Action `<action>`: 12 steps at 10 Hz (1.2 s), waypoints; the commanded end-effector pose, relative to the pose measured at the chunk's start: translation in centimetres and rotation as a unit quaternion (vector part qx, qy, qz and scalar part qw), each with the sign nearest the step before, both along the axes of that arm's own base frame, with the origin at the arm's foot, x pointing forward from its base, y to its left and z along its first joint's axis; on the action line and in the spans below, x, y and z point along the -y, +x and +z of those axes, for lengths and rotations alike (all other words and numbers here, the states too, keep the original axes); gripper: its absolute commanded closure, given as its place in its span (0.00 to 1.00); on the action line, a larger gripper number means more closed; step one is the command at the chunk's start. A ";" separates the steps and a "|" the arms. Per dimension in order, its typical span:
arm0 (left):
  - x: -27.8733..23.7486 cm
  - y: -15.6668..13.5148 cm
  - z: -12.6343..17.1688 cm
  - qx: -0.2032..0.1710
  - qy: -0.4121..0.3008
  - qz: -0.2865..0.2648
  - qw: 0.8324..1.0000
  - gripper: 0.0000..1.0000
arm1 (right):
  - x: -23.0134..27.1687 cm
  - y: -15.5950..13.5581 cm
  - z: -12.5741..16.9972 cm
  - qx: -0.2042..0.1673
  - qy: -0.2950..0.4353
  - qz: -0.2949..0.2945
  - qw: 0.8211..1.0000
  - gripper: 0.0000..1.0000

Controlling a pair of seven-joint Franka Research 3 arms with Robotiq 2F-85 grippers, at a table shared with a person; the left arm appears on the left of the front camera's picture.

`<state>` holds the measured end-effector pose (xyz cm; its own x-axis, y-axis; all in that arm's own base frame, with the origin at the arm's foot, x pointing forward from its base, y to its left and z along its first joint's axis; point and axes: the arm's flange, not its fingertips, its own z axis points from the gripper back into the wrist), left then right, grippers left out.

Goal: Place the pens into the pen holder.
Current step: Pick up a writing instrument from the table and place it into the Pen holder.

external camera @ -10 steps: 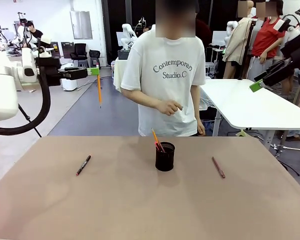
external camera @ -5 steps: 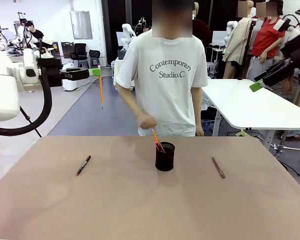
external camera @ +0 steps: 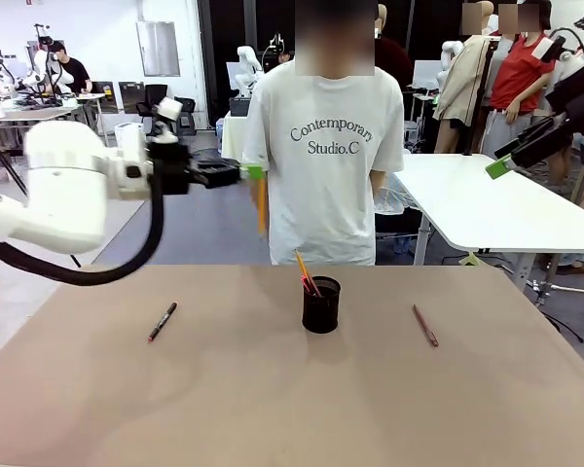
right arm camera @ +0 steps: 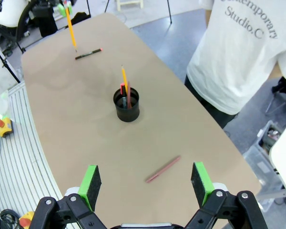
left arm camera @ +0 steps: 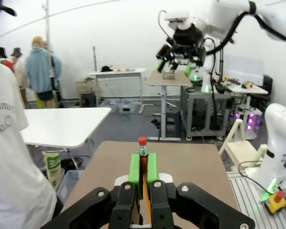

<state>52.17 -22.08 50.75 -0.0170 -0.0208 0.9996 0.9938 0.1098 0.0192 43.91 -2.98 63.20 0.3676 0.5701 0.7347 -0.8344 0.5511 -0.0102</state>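
left claw (external camera: 255,173) clamped on the orange pencil (external camera: 261,206), hung tip-down high above the desk (external camera: 224,409) so it can drop into the pen holder (external camera: 321,309); right claw (right arm camera: 146,180) gapes empty; black pen (external camera: 162,321) and reddish-brown pen (external camera: 425,326) lie flat either side

Front camera: fixed between my arms, faces across the table (external camera: 273,409) to the person (external camera: 326,146) at upper centre. Left wrist camera: high, near level, close behind my left gripper (left arm camera: 143,164) and its pencil (left arm camera: 143,150). Right wrist camera: high, tilted steeply down past my right gripper (right arm camera: 146,183). Front and right-wrist views share the pen holder (external camera: 321,305), mid-frame in both.
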 end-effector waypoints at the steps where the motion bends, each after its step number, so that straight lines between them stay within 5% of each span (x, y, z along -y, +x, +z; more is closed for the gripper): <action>1: 2.7 2.1 -1.4 0.037 -0.003 -0.018 0.999 1.00 | 0.0 0.0 0.1 0.002 0.003 0.002 1.000 0.00; 4: 7.1 4.4 -4.6 0.077 0.013 -0.031 0.996 1.00 | 0.0 0.0 0.1 0.002 0.003 0.002 1.000 0.00; 12: 7.7 5.0 -6.4 0.054 0.003 -0.025 0.998 1.00 | 0.0 0.0 0.1 0.002 0.003 0.002 1.000 0.00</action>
